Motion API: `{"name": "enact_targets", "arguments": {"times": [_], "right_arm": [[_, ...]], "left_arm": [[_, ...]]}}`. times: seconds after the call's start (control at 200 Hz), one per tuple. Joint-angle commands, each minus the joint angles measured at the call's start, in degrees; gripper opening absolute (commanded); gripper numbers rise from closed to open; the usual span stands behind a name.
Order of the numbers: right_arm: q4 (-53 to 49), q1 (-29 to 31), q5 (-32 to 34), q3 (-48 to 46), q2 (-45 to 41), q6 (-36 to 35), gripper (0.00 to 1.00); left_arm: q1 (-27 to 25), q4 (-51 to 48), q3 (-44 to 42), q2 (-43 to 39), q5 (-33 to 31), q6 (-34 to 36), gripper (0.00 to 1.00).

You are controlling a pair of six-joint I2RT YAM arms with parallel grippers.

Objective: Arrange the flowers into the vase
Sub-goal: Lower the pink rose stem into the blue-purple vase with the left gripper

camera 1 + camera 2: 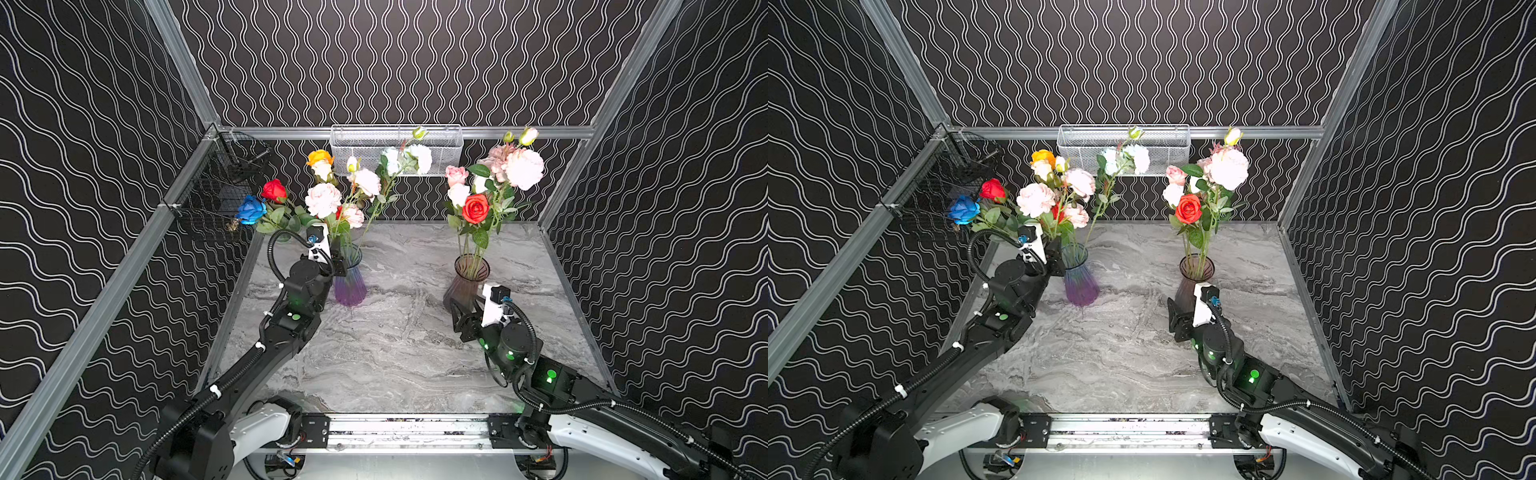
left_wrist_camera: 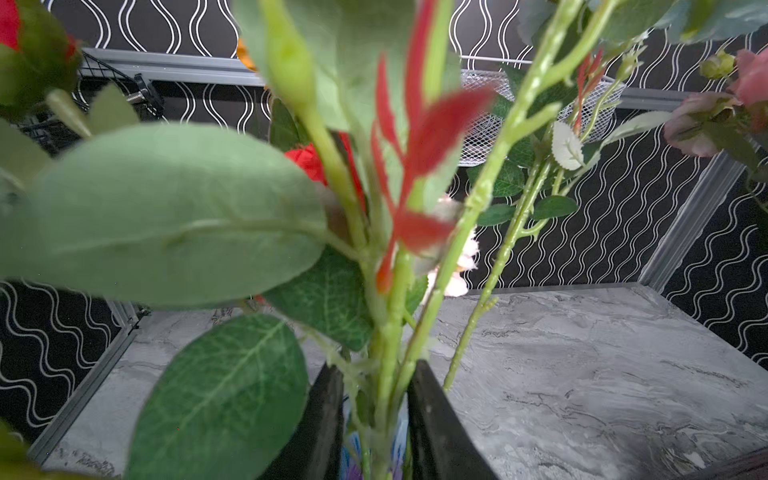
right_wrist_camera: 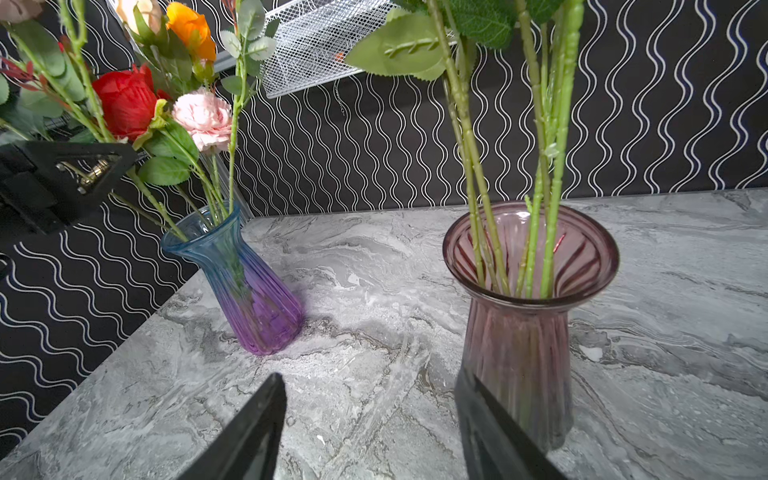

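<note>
Our left gripper (image 2: 376, 370) straddles stems (image 2: 388, 332) of the flowers (image 1: 323, 199) standing in the blue-purple vase (image 1: 350, 286), though we cannot tell whether it pinches them; our right gripper (image 3: 369, 374) hangs open, empty, beside the pink vase (image 3: 519, 332); we should release fully, then withdraw straight, avoiding snagged leaves (image 2: 166, 212).

No legible text, label, brand or number in any view. Only sign-like marks: small green lit dots (image 1: 295, 317) on the black arm housings (image 1: 566, 384), seen in both top views, plain, no characters. Dark speckling along the front rail (image 1: 407, 432) too blurred to read.
</note>
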Motion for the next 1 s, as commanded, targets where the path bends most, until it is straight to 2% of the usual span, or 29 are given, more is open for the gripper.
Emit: {"name": "enact_targets", "arguments": {"times": [0.0,0.1,0.25,0.425,0.656,0.806,0.996], "right_arm": [[0.9,0.0,0.1,0.4,0.0,0.7,0.66],[1.5,0.0,-0.1,0.1,0.2,0.6,0.66],[1.4,0.0,0.0,0.1,0.3,0.7,0.66],[1.1,0.0,0.0,0.4,0.7,0.6,0.66],[1.6,0.0,0.1,0.0,0.6,0.7,0.67],[1.4,0.0,0.0,0.1,0.7,0.9,0.67],[1.0,0.0,-0.5,0.3,0.9,1.0,0.66]], "left_arm": [[-0.1,-1.3,1.1,-0.3,-0.3,-1.9,0.37],[0.0,-2.3,1.3,-0.4,-0.7,-2.7,0.39],[-0.1,-3.1,1.4,-0.2,-0.3,-2.8,0.5],[-0.1,-5.9,3.0,0.4,0.1,-3.6,0.54],[-0.2,-14.7,6.8,1.3,0.7,-5.5,0.59],[-0.6,-18.9,8.1,1.0,1.0,-6.5,0.61],[-1.0,-21.2,8.8,-0.5,1.1,-7.7,0.51]]}}
